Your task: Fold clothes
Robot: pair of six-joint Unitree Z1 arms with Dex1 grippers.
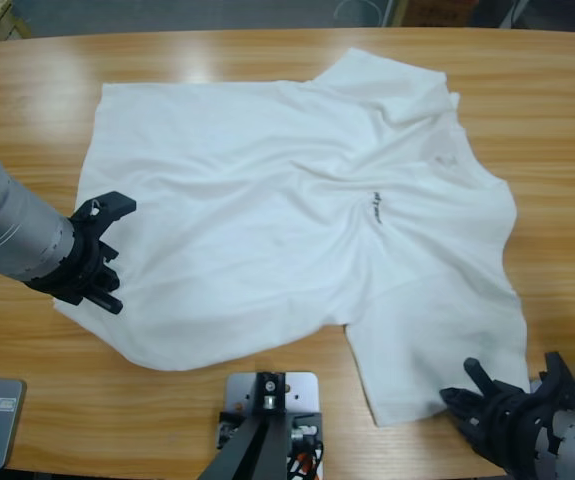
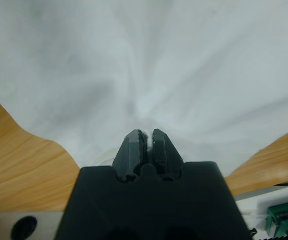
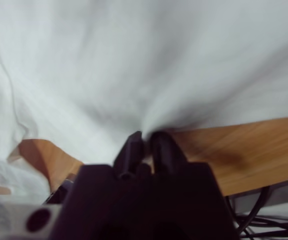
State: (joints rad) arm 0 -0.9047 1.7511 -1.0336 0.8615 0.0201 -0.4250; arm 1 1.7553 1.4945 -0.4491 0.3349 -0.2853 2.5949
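The shirt (image 1: 297, 220) lies spread and rumpled across the desk (image 1: 547, 110), unfolded. The left hand (image 1: 102, 262) pinches its nine o'clock edge; the right hand (image 1: 487, 400) pinches its five o'clock corner. All folding remains.

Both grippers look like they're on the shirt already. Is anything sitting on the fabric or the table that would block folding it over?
Nothing visible does. The left gripper and right gripper are each shut on an edge of the T-shirt. Nothing lies on the fabric, and only bare wood and the robot's own mounts at the near edge show on the table around it.
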